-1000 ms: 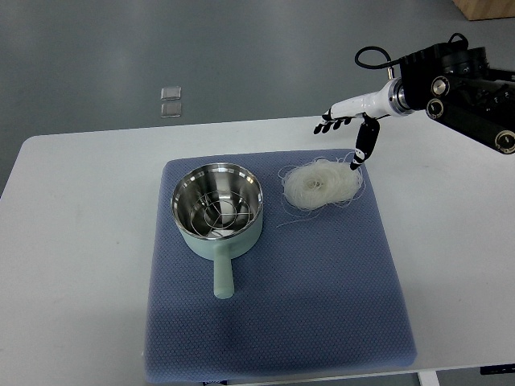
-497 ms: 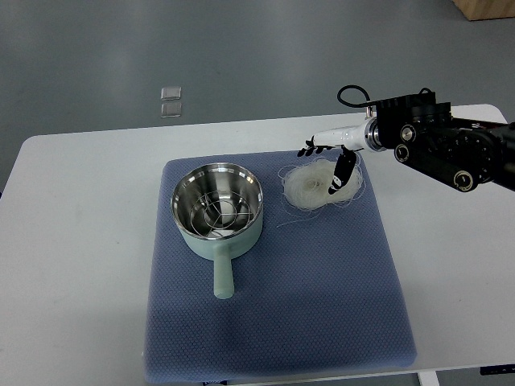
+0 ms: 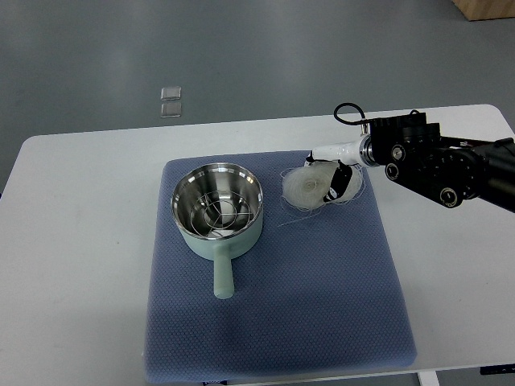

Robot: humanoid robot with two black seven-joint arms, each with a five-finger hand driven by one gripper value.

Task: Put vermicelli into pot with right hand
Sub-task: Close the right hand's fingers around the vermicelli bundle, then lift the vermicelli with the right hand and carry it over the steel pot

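A white counter [image 3: 80, 241] carried a blue-grey quilted mat [image 3: 322, 305], and on the mat's far left part stood a pale green pot [image 3: 218, 211] with a shiny steel inside, a wire rack lying in its bottom, and its handle pointing toward the near edge. To the right of the pot, apart from it and still on the mat, lay the vermicelli [image 3: 315, 186], a round whitish nest with loose strands straying out onto the mat.

The right hand [image 3: 336, 178] came in from the right on a black arm with a white wrist section, and it sat on the far right side of the nest. Its dark fingers [image 3: 332, 193] were curled down into and around the noodles' right edge, so it looked closed on the vermicelli, though the nest still rested on the mat. No left hand showed.

Beyond the counter, on the grey floor, lay two small clear squares [image 3: 170, 101].
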